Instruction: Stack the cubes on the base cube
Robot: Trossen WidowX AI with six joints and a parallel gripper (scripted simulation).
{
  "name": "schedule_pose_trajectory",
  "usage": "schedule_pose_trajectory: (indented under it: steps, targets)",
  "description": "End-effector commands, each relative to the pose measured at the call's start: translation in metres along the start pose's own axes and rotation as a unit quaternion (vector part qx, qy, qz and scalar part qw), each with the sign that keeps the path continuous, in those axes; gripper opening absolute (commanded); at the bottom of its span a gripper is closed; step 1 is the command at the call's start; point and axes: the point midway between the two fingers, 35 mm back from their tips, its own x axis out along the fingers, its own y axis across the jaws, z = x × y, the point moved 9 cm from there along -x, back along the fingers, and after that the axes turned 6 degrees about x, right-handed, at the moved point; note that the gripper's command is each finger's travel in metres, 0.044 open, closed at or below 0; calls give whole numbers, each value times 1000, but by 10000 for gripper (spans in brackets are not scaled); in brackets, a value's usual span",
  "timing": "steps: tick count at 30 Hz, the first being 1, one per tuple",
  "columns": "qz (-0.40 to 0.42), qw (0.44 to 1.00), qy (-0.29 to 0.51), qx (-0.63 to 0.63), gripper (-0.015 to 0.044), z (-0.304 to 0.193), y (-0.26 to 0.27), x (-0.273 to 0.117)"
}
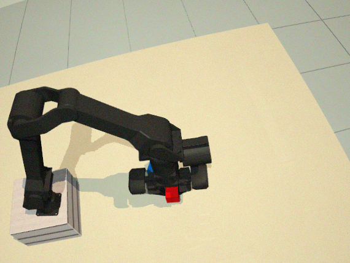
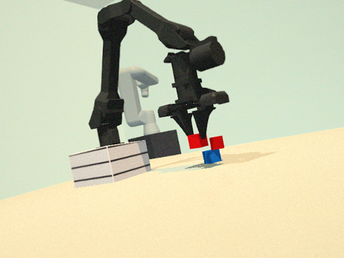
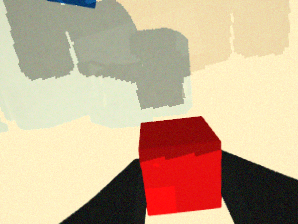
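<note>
My gripper (image 2: 197,136) (image 3: 178,162) is shut on a red cube (image 1: 172,195) (image 2: 195,142) (image 3: 182,182) and holds it in the air, above the tabletop. The blue base cube (image 1: 150,168) (image 2: 212,156) (image 3: 80,2) stands on the table; in the top view the arm hides most of it, and the wrist view shows only its edge. Another red cube (image 2: 217,142) rests on top of the blue cube, toward its right side in the exterior view. The held cube is to the left of both there. The second red cube is hidden in the top view and out of the wrist view.
The arm stands on a pale striped block (image 1: 40,227) (image 2: 128,166). A grey-white robot arm (image 2: 129,95) on a dark block (image 2: 164,145) shows behind in the exterior view. The tabletop's far edge and right edge show in the top view.
</note>
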Motion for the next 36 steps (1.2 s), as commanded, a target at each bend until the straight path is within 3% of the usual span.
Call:
schedule_pose_trajectory:
  steps: [1,11,19,36]
  targets:
    - [-10,1000,0,-3,105,0,-1,-20]
    - [-10,1000,0,-3,105,0,3,-52]
    - [-10,1000,0,5,105,1,4,-54]
    - [-8,975,-4,221,105,43,34,-50]
